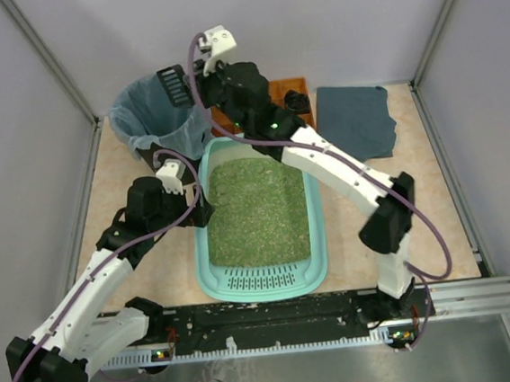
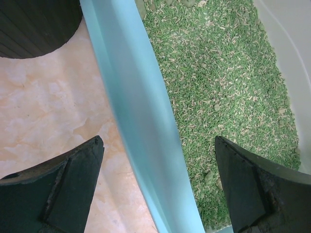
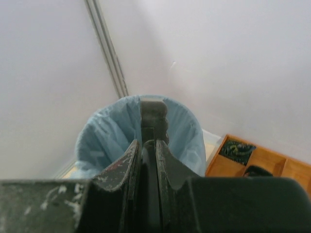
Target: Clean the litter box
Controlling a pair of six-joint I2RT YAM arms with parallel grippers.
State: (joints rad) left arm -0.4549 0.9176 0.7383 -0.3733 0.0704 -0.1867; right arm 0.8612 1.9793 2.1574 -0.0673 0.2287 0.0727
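Litter box mid-table, slotted lip at near edge. Your left gripper straddles its left wall, jaws spread, not clamped, so the box may slide. Right gripper clenched on black scoop over bagged bin. A careless tilt could snag the bag.

Even, diffuse light is cast from above, and only faint, soft shadows are seen on the table beneath the arms. Between the left gripper's spread fingers the litter box wall is blurred, while the litter beside its right finger is resolved sharply. The right gripper's fingers and the scoop clamped between them are underexposed against the bright wall ahead.
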